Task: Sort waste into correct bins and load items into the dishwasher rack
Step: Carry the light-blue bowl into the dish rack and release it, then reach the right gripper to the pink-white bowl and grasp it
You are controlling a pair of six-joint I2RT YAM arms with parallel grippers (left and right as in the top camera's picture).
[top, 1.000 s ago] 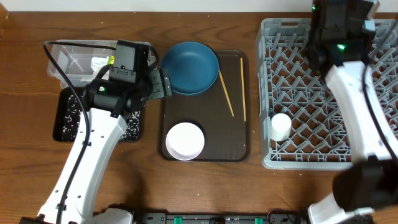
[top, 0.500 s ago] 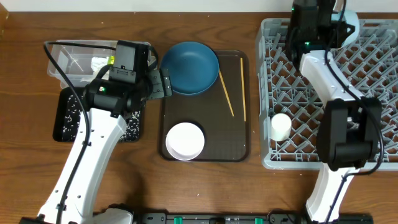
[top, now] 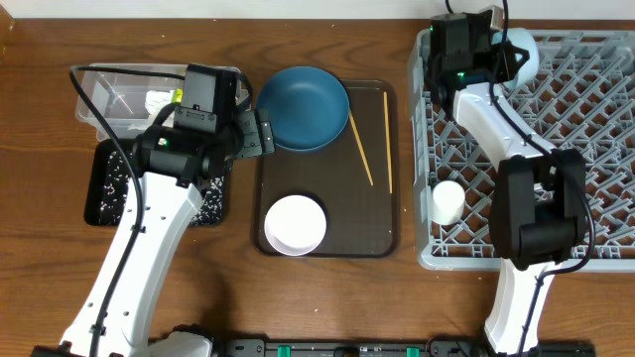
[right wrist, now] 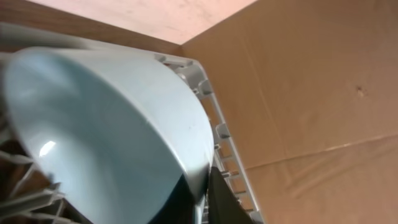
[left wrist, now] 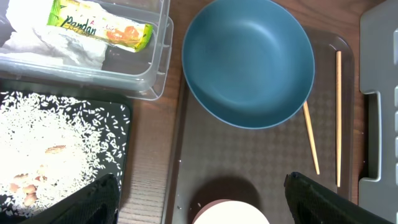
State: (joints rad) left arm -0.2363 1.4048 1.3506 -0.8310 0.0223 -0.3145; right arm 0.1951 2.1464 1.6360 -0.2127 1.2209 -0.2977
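Where light blue bowl (right wrist: 106, 124) tilts, rack rim (right wrist: 204, 87) adjoins

light blue bowl (right wrist: 106, 143) is glossy, rack (top: 595, 129) is grey plastic

Bright even light; soft shadows; focus sharp except in the blurred right wrist view.

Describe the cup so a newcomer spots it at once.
In the overhead view, find the big grey rack on the right. Near its lower-left corner sits the small white cup, the only white dish in it; its one neighbour is a light blue bowl.
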